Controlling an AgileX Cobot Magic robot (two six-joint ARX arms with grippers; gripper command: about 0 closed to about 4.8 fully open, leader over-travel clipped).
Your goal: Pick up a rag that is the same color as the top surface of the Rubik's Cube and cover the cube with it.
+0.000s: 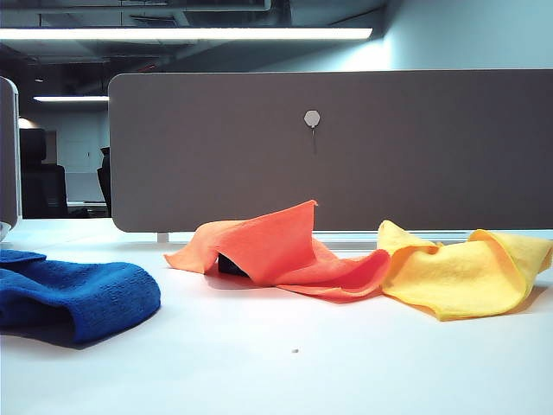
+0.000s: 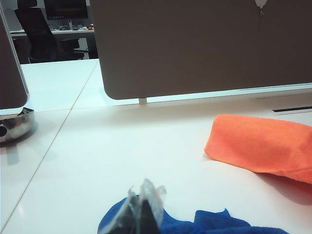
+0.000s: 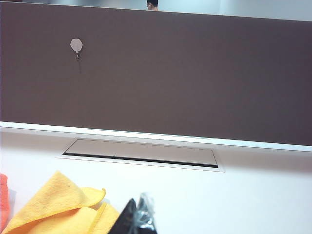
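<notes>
The orange rag [image 1: 276, 246] lies tented in the middle of the white table, and its edge also shows in the left wrist view [image 2: 263, 146]. The Rubik's Cube is almost wholly hidden under it; only a small dark bit [image 1: 230, 264] peeks out below the raised fold. Neither gripper appears in the exterior view. My left gripper [image 2: 144, 204] hovers shut and empty over the blue towel, well short of the rag. My right gripper [image 3: 139, 214] is shut and empty beside the yellow cloth.
A thick blue towel [image 1: 78, 298] lies at the front left and a yellow cloth [image 1: 458, 272] touches the rag's right end. A grey partition [image 1: 346, 147] closes the back. A cable hatch [image 3: 141, 153] sits in the table before it. A metal base [image 2: 14, 124] stands far left.
</notes>
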